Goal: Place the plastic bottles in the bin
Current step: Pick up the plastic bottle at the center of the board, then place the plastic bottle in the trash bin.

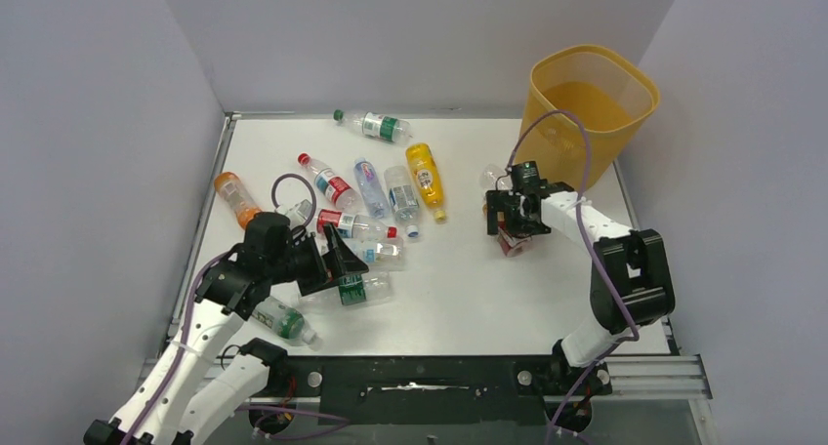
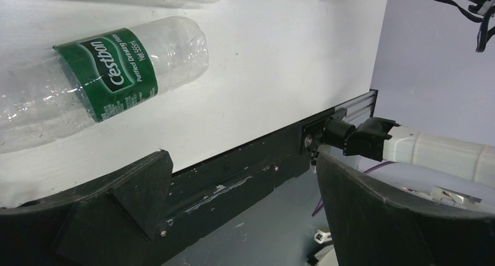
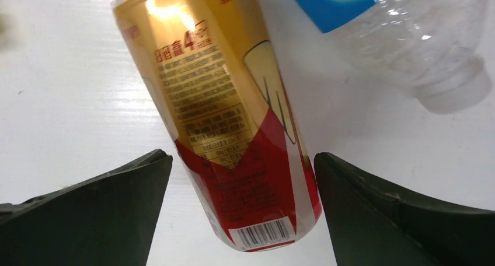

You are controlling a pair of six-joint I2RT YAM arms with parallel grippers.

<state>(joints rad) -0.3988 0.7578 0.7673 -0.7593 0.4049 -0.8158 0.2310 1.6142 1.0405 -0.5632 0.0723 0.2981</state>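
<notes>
On the white tabletop, the tall translucent yellow-orange ribbed plastic bin sits at one o'clock, an orange plastic bottle at ten o'clock and a yellow plastic bottle near twelve. The left wrist view shows a clear crinkled plastic bottle with a dark green label lettered in white. The right wrist view shows a golden-amber plastic bottle with a red-and-white lower band and a black-on-white barcode, and at one o'clock a clear plastic bottle with a blue label.
</notes>
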